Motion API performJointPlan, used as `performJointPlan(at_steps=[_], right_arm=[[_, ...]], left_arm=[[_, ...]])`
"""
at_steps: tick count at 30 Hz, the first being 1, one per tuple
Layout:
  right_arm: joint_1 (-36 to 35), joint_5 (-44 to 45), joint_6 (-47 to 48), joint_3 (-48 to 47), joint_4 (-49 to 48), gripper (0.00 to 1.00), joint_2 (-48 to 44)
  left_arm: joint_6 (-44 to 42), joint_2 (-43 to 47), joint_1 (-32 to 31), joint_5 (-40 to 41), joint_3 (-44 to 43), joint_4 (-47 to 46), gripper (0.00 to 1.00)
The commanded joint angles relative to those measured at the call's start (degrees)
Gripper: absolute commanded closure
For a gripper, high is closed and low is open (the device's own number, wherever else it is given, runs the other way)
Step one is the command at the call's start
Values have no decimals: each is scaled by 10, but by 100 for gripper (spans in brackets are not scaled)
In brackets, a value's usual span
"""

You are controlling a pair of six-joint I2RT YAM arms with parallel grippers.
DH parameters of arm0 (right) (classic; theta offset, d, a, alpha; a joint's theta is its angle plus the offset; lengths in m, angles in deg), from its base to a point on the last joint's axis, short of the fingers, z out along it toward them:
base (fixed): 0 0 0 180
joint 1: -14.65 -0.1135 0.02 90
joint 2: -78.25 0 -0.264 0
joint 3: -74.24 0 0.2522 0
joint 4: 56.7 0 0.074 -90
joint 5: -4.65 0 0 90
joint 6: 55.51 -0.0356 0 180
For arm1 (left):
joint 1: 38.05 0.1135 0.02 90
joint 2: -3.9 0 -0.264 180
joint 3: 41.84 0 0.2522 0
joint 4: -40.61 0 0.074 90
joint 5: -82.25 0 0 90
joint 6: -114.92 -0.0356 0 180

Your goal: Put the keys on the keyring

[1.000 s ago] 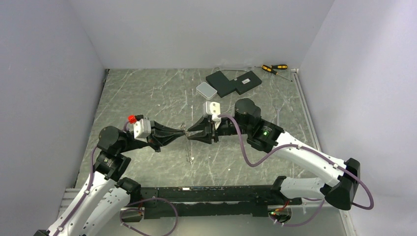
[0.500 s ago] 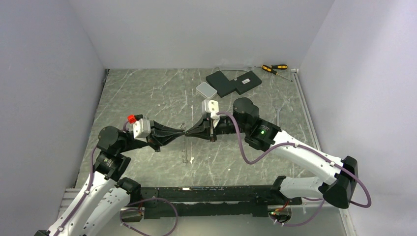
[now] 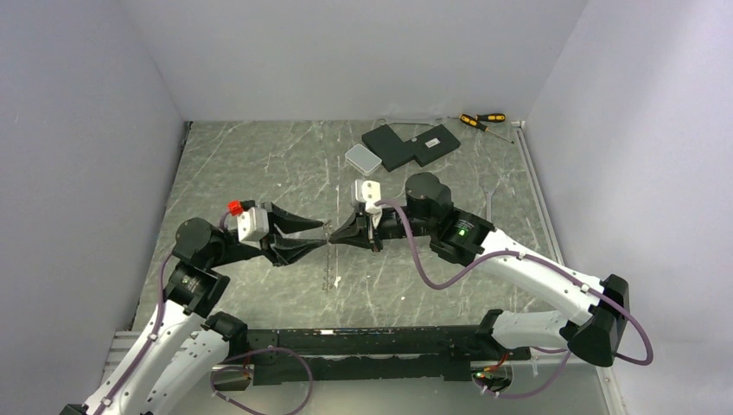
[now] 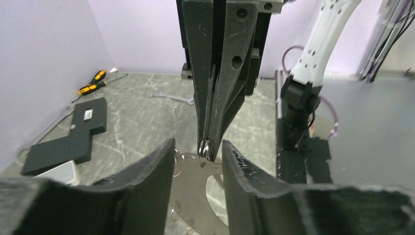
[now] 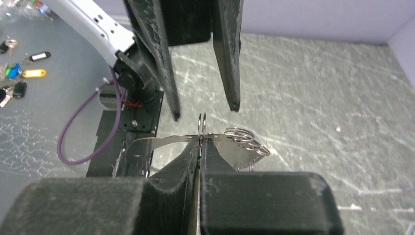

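1. Grey marbled table [image 3: 259,173] between pale walls. Both arms reach in from the near edge and meet tip to tip at its middle.
2. Just on the near side of the tips, a thin line of small silvery bits [image 3: 331,272] hangs above the table. They are too small to say whether they are keys.
3. The right gripper [image 5: 201,146] has its jaws pressed together on the keyring [image 5: 201,123].
4. The keyring shows as a thin, silvery, doubled wire, seen almost edge-on. A short arc stands clear of the fingertips, off the table; the rest is hidden between the pads.
5. The left gripper [image 4: 198,147] has its fingers apart, one on each side of that arc, and touches nothing.
6. A curved silvery strip [image 5: 161,140] and a cluster of small wire loops [image 5: 240,134] sit just beyond the right fingertips. They hang from the keyring, clear of the table.
7. Farther right lies a wrench [image 4: 171,98].
8. Toward the far wall sit a white box [image 3: 363,156], black blocks [image 3: 411,144] and two screwdrivers [image 3: 482,119].
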Motion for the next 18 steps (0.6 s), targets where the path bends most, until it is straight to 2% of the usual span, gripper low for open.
performJointPlan(at_steps=[1, 3, 6, 11, 18], right_arm=[[1, 53, 62, -51, 84, 100, -12], [1, 86, 80, -63, 128, 100, -13], [1, 116, 96, -82, 181, 100, -13], [-1, 142, 115, -118, 253, 100, -8], [-21, 175, 141, -159, 323, 100, 16]], left_arm=[[-49, 2, 4, -14, -39, 63, 50], [-86, 2, 4, -16, -49, 104, 44], [-133, -10, 4, -23, -77, 172, 40], [-215, -53, 2, -41, -140, 298, 41], [-226, -133, -1, -85, -207, 346, 46]])
